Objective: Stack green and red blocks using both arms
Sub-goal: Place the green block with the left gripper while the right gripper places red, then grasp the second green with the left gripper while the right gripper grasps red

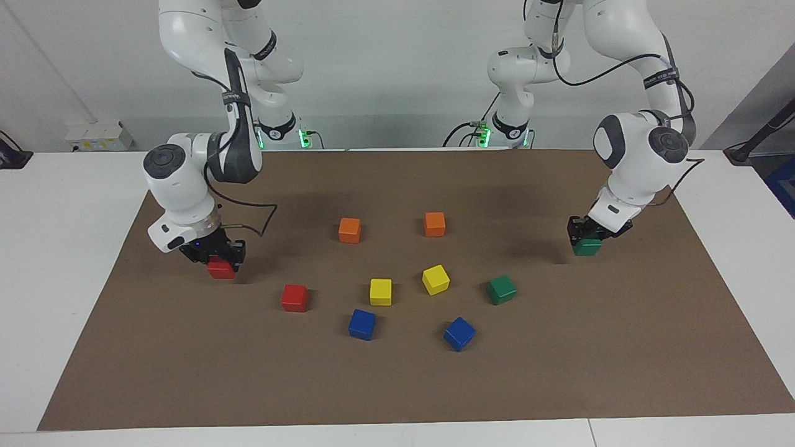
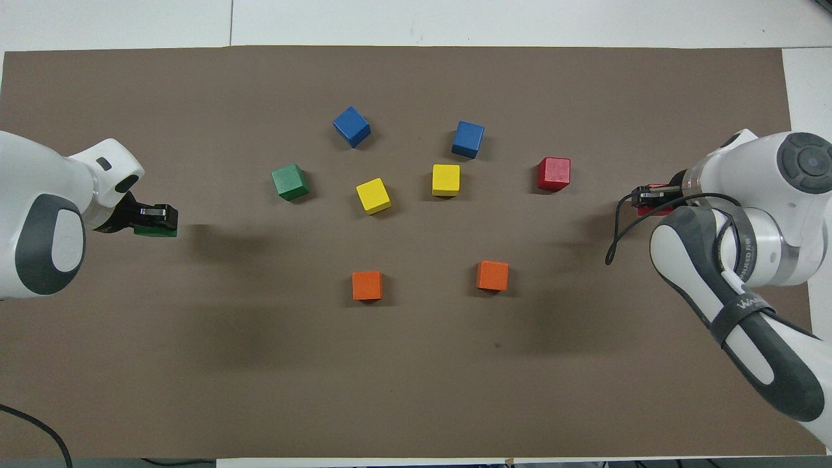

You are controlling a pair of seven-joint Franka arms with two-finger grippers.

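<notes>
Fingers point(image 1: 238, 253) of the right gripper point(image 1: 215, 253) are closed on a red block point(image 1: 220, 269), which hangs low over the brown mat point(image 1: 397, 385) toward the right arm's end of the bench point(image 1: 62, 248); in the overhead view only a sliver of this held red block point(image 2: 652, 209) shows under the right gripper point(image 2: 650, 195). Above it the wrist points steeply down, the forearm bends back up to a raised elbow, and the right arm point(image 1: 186, 180) leans out from its base. Fingers point(image 1: 572, 227) of the left gripper point(image 1: 587, 233) are likewise clamped on a green block point(image 1: 587, 248), held low over the mat toward the left arm's end, seen from overhead as a dark green edge point(image 2: 155, 230) below the left gripper point(image 2: 153, 214). The left arm point(image 1: 640, 161) reaches out from its base with the wrist tilted downward. Each held cube sits roughly square, its faces level; being cubes, they have no long axis. The second red block point(image 1: 295, 297) lies flat on the mat beside the held one, toward the middle. The second green block point(image 1: 501, 289) rests on the mat, turned slightly askew. Between them lie two yellow cubes point(image 1: 381, 292), with two blue cubes point(image 1: 362, 324) farther from the robots and two orange cubes point(image 1: 349, 230) nearer to them.
</notes>
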